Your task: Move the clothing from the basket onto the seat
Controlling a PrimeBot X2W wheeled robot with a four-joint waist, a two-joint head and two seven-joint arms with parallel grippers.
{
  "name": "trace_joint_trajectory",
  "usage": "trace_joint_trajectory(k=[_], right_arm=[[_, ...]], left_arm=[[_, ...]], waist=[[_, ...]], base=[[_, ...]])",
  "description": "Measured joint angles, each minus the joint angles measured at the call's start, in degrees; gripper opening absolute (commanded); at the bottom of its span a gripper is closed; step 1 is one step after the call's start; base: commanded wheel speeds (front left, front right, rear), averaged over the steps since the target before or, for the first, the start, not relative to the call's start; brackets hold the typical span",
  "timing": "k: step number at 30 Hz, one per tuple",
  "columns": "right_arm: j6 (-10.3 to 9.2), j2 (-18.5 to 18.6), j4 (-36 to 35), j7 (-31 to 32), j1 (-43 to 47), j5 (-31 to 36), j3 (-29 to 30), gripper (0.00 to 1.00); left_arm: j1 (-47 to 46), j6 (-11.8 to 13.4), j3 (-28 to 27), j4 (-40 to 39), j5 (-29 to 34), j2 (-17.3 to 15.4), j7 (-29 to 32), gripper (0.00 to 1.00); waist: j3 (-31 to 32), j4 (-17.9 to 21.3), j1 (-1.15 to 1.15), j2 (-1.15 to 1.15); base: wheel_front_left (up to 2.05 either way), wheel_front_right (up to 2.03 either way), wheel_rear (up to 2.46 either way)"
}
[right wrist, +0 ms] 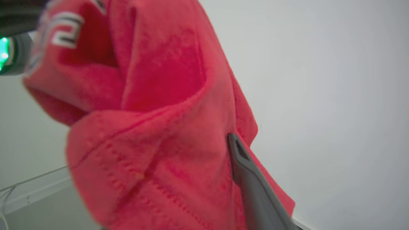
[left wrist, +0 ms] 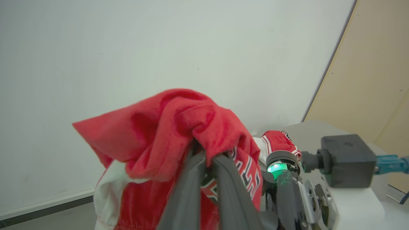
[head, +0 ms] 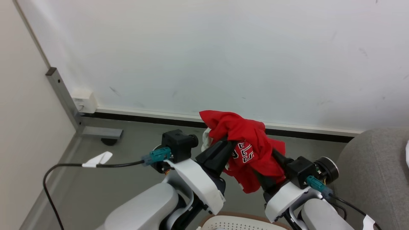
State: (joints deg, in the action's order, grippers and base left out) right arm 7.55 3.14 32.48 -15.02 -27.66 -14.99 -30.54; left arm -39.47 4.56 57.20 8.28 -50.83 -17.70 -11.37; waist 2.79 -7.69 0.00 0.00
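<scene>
Two arms are raised before a white wall (head: pixel 223 48), and between them hangs the clothing (head: pixel 244 140), a bunched red bundle with white lettering and some white cloth at its left edge. It is in the air above the grey floor (head: pixel 127 166), clear of the basket (head: pixel 238 220), whose tan rim and perforated white wall show at the bottom of the head view. We see the left gripper (left wrist: pixel 207 156) clenched on the clothing: its two dark fingers (left wrist: pixel 188 185) stand nearly together with striped trim pinched between them and red cloth draped over the tips. The right gripper (head: pixel 274 157) goes in under the bundle from the other side. One of its fingers (right wrist: pixel 247 172) lies against the cloth and the other stands well apart from it, and the gripper is not yet clamped.

We judge the task about halfway: the bundle is out of the basket but not yet on the seat (head: pixel 374 169), the light-grey sofa at the right of the head view, near the right arm yet apart from the cloth. What is left is carrying it over the cushion and letting go. So little of the basket shows that we cannot say whether any garment lies in it.
</scene>
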Motion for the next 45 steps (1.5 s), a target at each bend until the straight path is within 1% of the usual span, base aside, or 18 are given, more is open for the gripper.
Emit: trace_joint_trajectory(k=[4, 10, 26, 29, 32, 33, 34, 35, 36, 39, 41, 42, 44, 45], right_arm=[[0.00, -0.19, 0.15, 0.00, -0.07, -2.37, -0.60, 0.00], [0.00, -0.24, 0.23, 0.00, -0.05, -4.03, -1.24, 0.00], [0.00, -0.26, -2.58, 0.00, 1.37, -7.46, -0.93, 0.00], [0.00, -0.27, -4.14, 0.00, 2.23, -10.54, 0.57, 0.00], [0.00, -0.30, -5.01, 0.00, 2.24, -11.94, 1.66, 0.00], [0.00, -0.31, -5.88, 0.00, 2.30, -13.43, 3.09, 0.00], [0.00, -0.31, -6.34, -0.01, 2.30, -13.84, 3.99, 0.00], [0.00, -0.31, -6.62, -0.01, 2.30, -13.86, 4.74, 0.00], [0.00, -0.31, -6.62, -0.01, 2.30, -13.86, 4.74, 0.00], [0.00, -0.15, -7.48, -0.01, 2.41, -13.71, 8.04, 0.00], [0.00, 0.55, -7.82, 0.00, 2.48, -12.69, 10.25, 0.00], [0.00, 0.55, -7.82, 0.00, 2.48, -12.69, 10.25, 0.00], [0.00, 1.03, -8.32, 0.00, 2.52, -12.10, 12.76, 0.00], [0.00, 1.35, -9.11, 0.00, 2.57, -11.56, 14.82, 0.00]], left_arm=[[0.18, 0.12, 0.08, 0.02, 0.01, -0.30, 0.02, 0.00], [0.23, 0.53, 0.00, 0.00, 0.01, -0.75, 0.02, 0.00], [1.13, 1.36, 0.03, -0.13, -0.01, -1.40, -0.14, 0.00], [1.49, 1.48, 0.31, -0.24, -0.01, -1.74, -0.14, 0.00], [1.81, 1.57, 0.41, -0.48, 0.00, -2.07, -0.14, 0.00], [2.05, 1.87, 0.30, -0.80, 0.00, -2.40, -0.26, 0.14], [2.15, 1.76, 0.25, -0.98, 0.00, -2.59, -0.34, 0.39], [2.27, 1.59, 0.25, -1.10, -0.01, -2.76, -0.41, 0.77], [2.27, 1.59, 0.25, -1.10, -0.01, -2.76, -0.41, 1.00], [2.74, 1.24, 0.26, -2.23, 0.30, -3.20, -1.21, 1.00], [3.05, 0.24, 0.53, -3.37, 1.56, -3.33, -1.93, 1.00], [3.05, 0.24, 0.53, -3.37, 1.56, -3.33, -1.93, 1.00], [3.63, 0.15, 0.60, -3.77, 2.45, -3.42, -2.41, 1.00], [4.35, 0.27, 0.41, -4.25, 3.14, -3.79, -2.83, 1.00]], waist=[[0.32, -1.13, 0.00, 0.00], [0.46, -1.43, 0.00, 0.00], [0.45, 0.56, 0.00, 0.00], [0.15, 1.07, 0.00, 0.00], [-0.09, 1.55, 0.00, 0.00], [-0.39, 2.22, 0.00, 0.00], [-0.55, 2.64, 0.00, 0.00], [-0.69, 3.10, 0.00, 0.00], [-0.69, 3.10, 0.00, 0.00], [-1.36, 5.29, 0.00, 0.00], [-1.70, 6.54, 0.00, 0.00], [-1.70, 6.54, 0.00, 0.00], [-2.04, 7.96, 0.00, 0.00], [-2.42, 9.52, 0.00, 0.00]], base=[[0.00, 0.00, 0.00], [0.00, 0.00, 0.00], [0.00, 0.00, 0.00], [0.00, 0.00, 0.00], [0.00, 0.00, 0.00], [0.00, 0.00, 0.00], [0.00, 0.00, 0.00], [0.00, 0.00, 0.00], [0.00, 0.00, 0.00], [0.00, 0.00, 0.00], [0.00, 0.00, 0.00], [0.00, 0.00, 0.00], [0.00, 0.00, 0.00], [0.00, 0.00, 0.00]])
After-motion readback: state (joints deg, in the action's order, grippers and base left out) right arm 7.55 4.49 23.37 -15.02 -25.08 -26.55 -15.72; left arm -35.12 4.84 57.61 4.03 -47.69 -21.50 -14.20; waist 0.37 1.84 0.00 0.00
